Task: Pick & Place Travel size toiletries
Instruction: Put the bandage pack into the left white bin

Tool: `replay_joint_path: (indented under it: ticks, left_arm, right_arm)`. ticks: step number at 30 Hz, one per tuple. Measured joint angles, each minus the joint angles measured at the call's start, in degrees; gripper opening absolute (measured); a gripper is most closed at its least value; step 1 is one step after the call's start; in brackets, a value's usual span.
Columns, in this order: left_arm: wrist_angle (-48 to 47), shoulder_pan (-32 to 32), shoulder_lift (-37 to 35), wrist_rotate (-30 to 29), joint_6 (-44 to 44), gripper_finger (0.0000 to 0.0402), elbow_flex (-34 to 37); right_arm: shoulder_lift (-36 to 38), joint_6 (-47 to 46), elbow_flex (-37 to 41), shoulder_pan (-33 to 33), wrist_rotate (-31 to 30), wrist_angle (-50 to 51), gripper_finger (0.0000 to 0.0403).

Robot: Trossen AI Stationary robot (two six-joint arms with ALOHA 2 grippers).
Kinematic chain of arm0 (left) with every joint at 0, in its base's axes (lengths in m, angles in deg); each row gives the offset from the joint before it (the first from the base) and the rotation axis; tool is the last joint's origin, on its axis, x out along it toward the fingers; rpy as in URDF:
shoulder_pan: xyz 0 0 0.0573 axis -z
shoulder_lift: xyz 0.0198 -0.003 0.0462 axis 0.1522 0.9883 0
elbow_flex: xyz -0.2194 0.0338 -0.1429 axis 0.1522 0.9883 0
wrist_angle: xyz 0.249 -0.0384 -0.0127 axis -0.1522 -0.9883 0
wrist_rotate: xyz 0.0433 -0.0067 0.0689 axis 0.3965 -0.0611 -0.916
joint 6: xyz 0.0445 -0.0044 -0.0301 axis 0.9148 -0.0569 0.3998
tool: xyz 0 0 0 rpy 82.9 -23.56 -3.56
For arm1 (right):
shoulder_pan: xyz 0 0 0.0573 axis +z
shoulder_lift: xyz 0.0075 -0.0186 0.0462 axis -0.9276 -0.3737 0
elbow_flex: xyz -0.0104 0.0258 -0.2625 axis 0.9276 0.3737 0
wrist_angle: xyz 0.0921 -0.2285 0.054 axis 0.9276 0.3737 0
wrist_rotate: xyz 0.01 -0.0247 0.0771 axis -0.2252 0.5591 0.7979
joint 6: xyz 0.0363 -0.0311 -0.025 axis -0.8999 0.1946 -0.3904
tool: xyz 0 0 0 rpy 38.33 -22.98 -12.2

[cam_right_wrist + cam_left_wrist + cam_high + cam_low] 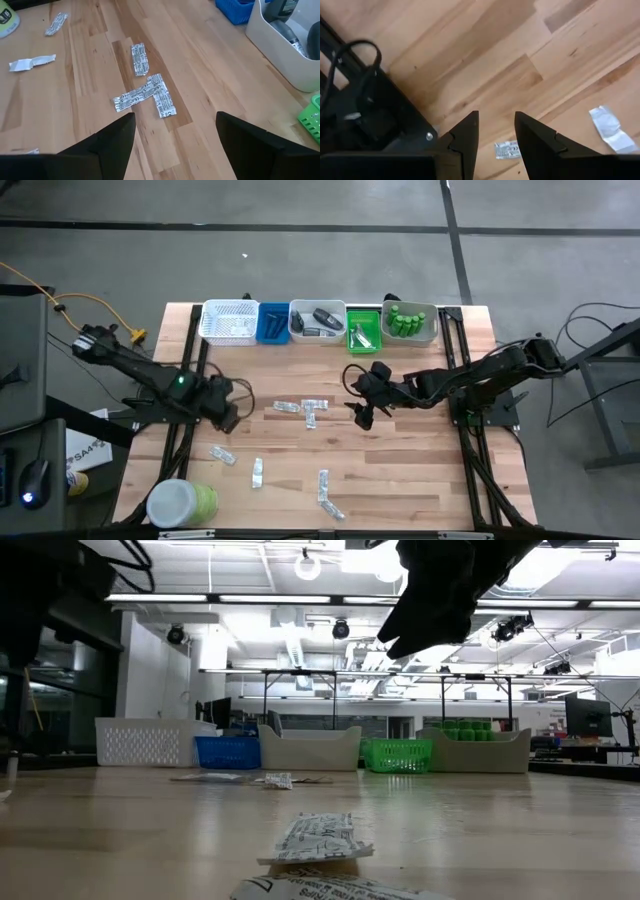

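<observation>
Nearest, flat silvery sachets (323, 492) with fine dark print, crinkled, scattered across the front of the wooden table (420, 470). Mid-table, three more sachets (145, 90) touching in a cluster. Above, right gripper (175, 137) spread wide, empty; left gripper (495, 145) partly open, empty. Farthest, green bottles (405, 320) upright in a grey tray (432, 330).

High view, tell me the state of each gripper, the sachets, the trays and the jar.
Left gripper: open, empty, above bare table.
Right gripper: open, empty, beside the middle sachets.
Sachets: flat, scattered on the table.
Trays: upright, lined along the far edge.
Green jar: standing upright, lid on.
</observation>
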Motion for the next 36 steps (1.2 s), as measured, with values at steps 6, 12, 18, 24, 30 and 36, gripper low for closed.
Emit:
replay_joint_path:
  ticks: [6, 12, 18, 24, 30, 36]
  left_arm:
    - [0.7, 7.8, 3.6, -0.1, -8.6, 0.0124, 0.0]
    - [5.6, 12.6, 7.4, 0.1, -11.1, 0.0124, 0.0]
    - [8.7, 15.5, 10.6, 0.1, -13.8, 0.0124, 0.0]
    - [11.9, 18.1, 12.8, 2.1, -20.5, 0.0126, 0.0]
    - [15.5, 19.0, 15.8, 5.7, -22.8, 0.0152, 0.0]
    - [18.8, 19.0, 19.8, 7.0, -24.8, 0.0191, 0.0]
  right_arm:
    - [0.0, -0.4, 0.0, 0.0, 0.0, -0.2, 0.027]
    - [0.0, -0.4, 0.0, 0.0, 0.0, -0.6, 0.0271]
    - [0.0, -0.5, 0.0, 0.0, 0.0, -0.8, 0.0271]
    - [0.0, -0.5, 0.0, 0.0, 0.0, -0.8, 0.0271]
    - [0.0, -0.2, 0.0, 0.8, 0.1, -0.8, 0.0271]
    - [0.0, 0.0, 0.0, 2.1, -0.2, -0.7, 0.0271]
